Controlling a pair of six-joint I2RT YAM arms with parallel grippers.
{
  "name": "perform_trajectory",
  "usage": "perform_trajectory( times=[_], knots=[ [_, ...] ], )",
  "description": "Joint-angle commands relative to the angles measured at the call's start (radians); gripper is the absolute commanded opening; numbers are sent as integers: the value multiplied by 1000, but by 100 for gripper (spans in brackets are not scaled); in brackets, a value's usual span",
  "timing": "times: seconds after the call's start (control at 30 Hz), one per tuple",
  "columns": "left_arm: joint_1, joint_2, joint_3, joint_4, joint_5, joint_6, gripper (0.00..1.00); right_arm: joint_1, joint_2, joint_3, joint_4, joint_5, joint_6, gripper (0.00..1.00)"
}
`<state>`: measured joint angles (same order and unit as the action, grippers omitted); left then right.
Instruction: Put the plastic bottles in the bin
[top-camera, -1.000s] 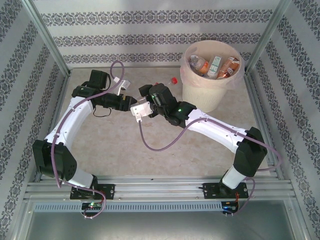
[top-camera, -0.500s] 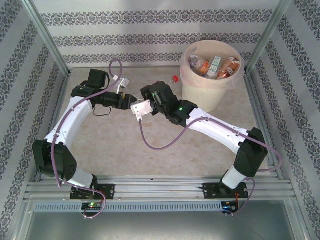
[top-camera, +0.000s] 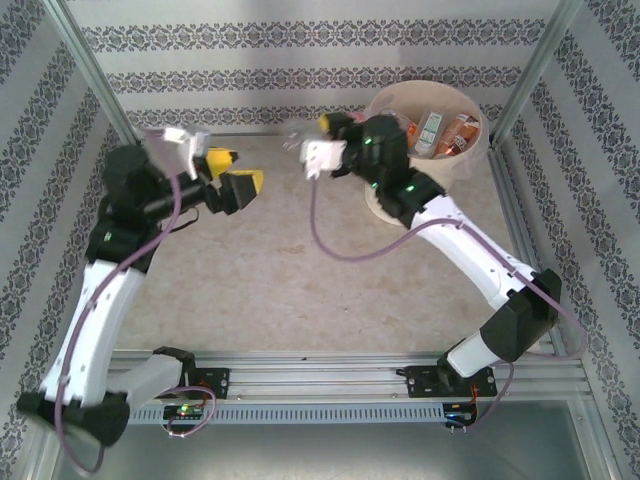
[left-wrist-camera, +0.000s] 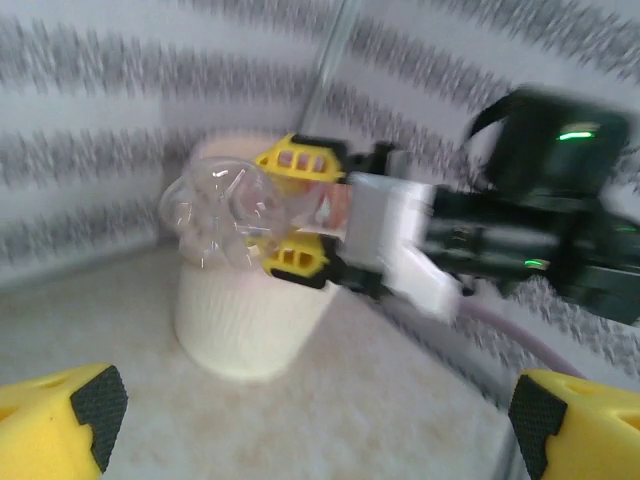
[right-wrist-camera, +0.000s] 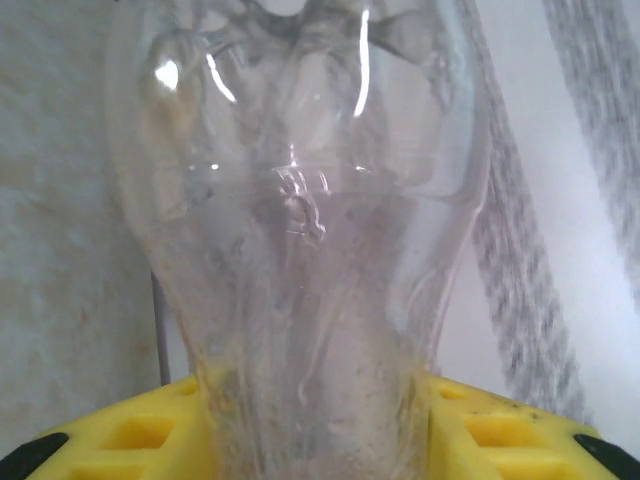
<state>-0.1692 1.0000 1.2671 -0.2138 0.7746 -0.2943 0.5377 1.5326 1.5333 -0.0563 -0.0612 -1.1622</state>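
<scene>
My right gripper (top-camera: 325, 128) is raised in the air just left of the bin (top-camera: 441, 176), shut on a clear crushed plastic bottle (top-camera: 299, 136). In the right wrist view that bottle (right-wrist-camera: 300, 250) stands up between the yellow fingers (right-wrist-camera: 130, 432). The left wrist view shows the same bottle (left-wrist-camera: 214, 216) in the right gripper (left-wrist-camera: 298, 210), in front of the cream bin (left-wrist-camera: 238, 330). Several labelled bottles (top-camera: 440, 130) lie inside the bin. My left gripper (top-camera: 235, 172) hangs open and empty, well to the left, facing the right one; its yellow fingertips (left-wrist-camera: 62, 418) are wide apart.
Patterned walls and metal frame posts (top-camera: 95, 75) close in the table on three sides. The right arm's purple cable (top-camera: 335, 245) loops above the tabletop (top-camera: 280, 290). The bin stands in the far right corner.
The left gripper let go, opened wide and pulled back up to the left. The right gripper shut on the clear bottle and lifted it up toward the bin.
</scene>
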Motion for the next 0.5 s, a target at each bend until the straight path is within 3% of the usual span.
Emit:
perform_trajectory(
  times=[0.0, 0.13, 0.27, 0.47],
  knots=[
    [-4, -24, -120, 236, -165, -88, 100, -112, -14, 116, 30, -98, 230, 40],
    [-6, 10, -169, 245, -255, -141, 100, -240, 27, 177, 2, -138, 258, 41],
    [-5, 62, -187, 267, -271, -180, 100, -346, 119, 237, 20, -204, 338, 42],
    [-5, 121, -180, 268, -265, -212, 100, -416, 281, 373, 52, -243, 483, 44]
  ],
)
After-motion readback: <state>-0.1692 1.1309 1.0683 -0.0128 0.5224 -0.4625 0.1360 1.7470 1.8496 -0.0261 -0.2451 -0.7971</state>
